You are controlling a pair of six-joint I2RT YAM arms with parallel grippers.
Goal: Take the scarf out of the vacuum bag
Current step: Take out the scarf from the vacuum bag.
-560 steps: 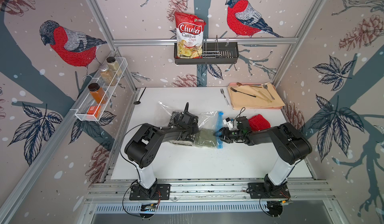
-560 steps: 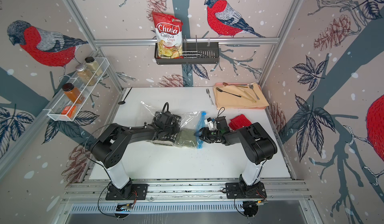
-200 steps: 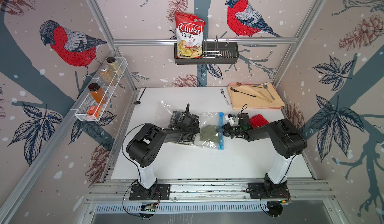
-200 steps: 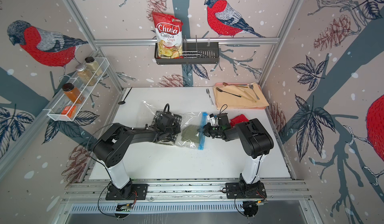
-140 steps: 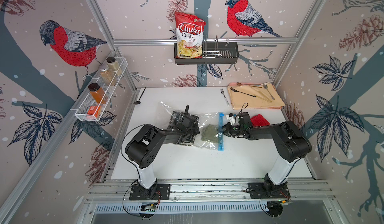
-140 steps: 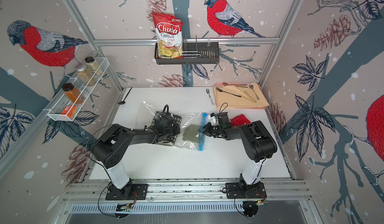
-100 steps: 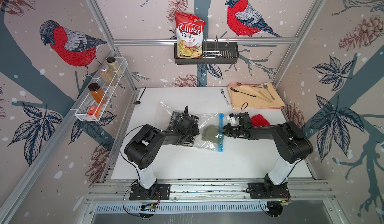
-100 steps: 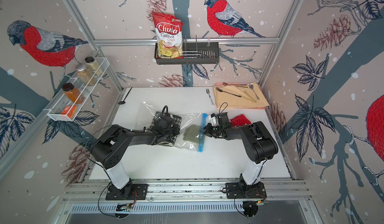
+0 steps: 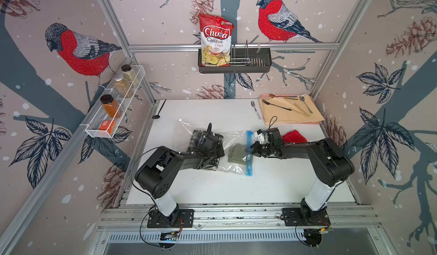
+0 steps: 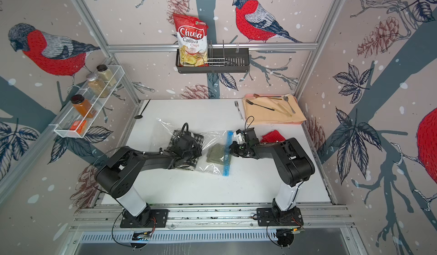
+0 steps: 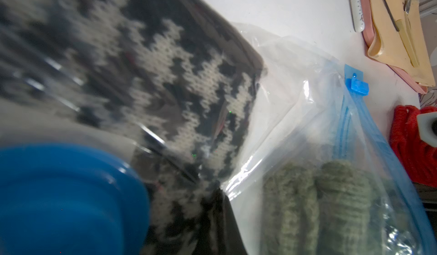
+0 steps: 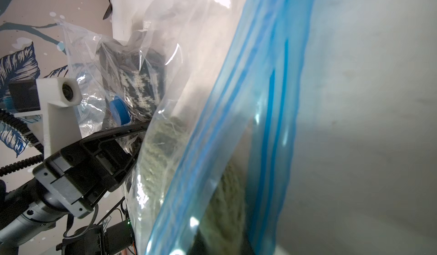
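Vacuum bag (image 9: 234, 167) clamped in left pincer (image 12: 139, 127).

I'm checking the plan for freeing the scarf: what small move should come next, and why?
Probably the right claw, shut on the olive scarf in the mouth of the vacuum bag, should pull it slightly to draw it out. The left claw pinches the plastic beside the camouflage knit, which lies deep inside, with the scarf between it and the opening.

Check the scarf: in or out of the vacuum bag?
In. The scarf shows through the clear vacuum bag in both wrist views; it is the olive piece by the zip strip.
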